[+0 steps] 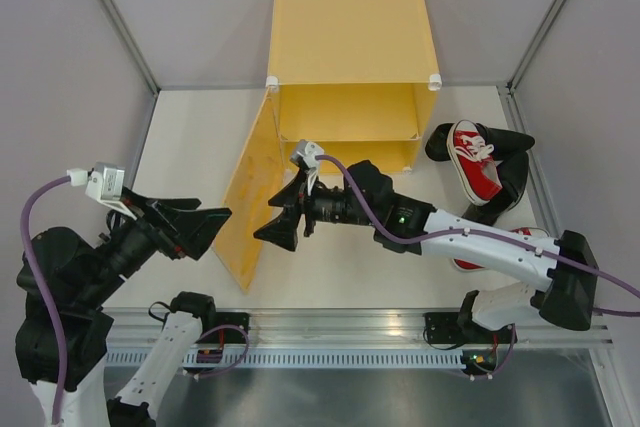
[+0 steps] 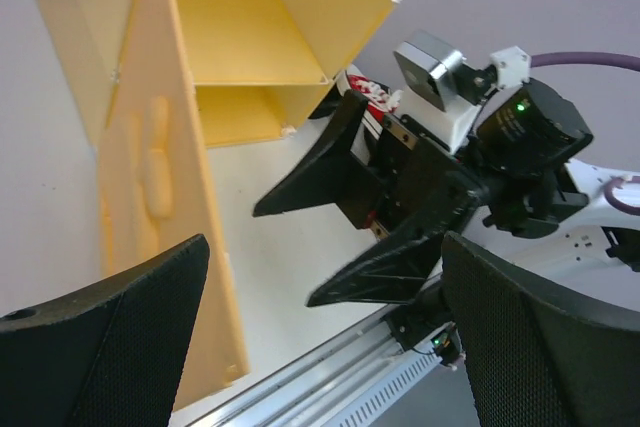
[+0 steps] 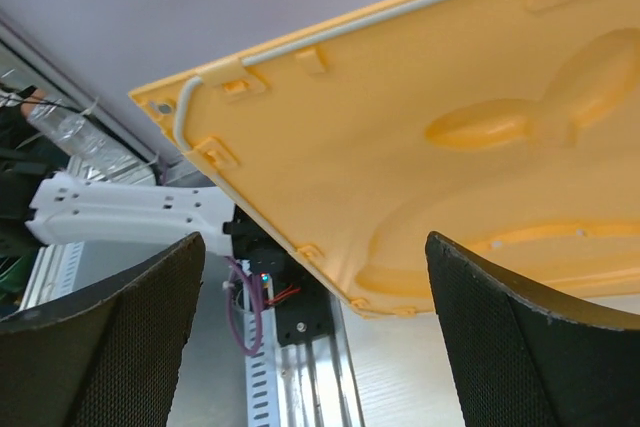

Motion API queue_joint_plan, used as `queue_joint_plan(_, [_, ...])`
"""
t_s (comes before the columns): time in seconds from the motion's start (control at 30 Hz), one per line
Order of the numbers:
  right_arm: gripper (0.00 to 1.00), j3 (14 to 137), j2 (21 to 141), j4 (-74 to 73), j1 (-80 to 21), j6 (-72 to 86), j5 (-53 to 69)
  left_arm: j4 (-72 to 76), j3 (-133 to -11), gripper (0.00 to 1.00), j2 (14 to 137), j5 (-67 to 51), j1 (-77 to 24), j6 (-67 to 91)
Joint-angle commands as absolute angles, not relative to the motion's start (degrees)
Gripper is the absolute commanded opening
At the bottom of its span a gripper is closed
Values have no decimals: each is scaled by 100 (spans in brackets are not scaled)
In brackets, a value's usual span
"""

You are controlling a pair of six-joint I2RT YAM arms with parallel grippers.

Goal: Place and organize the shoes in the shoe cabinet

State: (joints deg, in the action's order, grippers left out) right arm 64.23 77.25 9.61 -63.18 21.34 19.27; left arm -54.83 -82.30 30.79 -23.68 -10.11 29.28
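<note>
Red canvas sneakers [image 1: 475, 157] and glossy black dress shoes [image 1: 518, 162] lie heaped at 2 o'clock from the nearer right tool [image 1: 278, 227], spread and empty; left tool [image 1: 210, 232] likewise spread.

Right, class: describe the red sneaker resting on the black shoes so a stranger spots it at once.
Find the big yellow cabinet at the table's far middle, then look right of its open front, where shoes are heaped. The red sneaker, white-laced, lies across black shoes; the other red one is mostly hidden under the right arm.
</note>
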Motion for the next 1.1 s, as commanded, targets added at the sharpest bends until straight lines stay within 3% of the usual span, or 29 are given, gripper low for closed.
queue_joint_plan(0.0, [93, 6653, 8023, 1476, -6346, 2109, 1196, -5546, -8437, 100, 3199, -3058, -1028, 3261])
queue_joint_plan(0.23, [86, 7013, 8727, 1740, -6346, 2144, 994, -5590, -8543, 98, 3103, -2795, -1028, 3138])
queue_joint_plan(0.43, [84, 7311, 9105, 1977, -6346, 1951, 528, -5625, -8333, 98, 3164, -2874, -1028, 3138])
queue_joint_plan(0.57, [85, 7462, 9202, 1671, -6337, 1933, -304, -5625, -8060, 98, 3260, -2279, -1028, 3006])
queue_joint_plan(0.93, [98, 6400, 7402, 54, -6346, 1732, -2810, -4712, -6664, 98, 3981, -203, -1028, 2690])
queue_joint_plan(1.07, [98, 6091, 6410, -904, -6284, 1696, -3637, -4132, -6215, 98, 4210, 455, -1028, 2575])
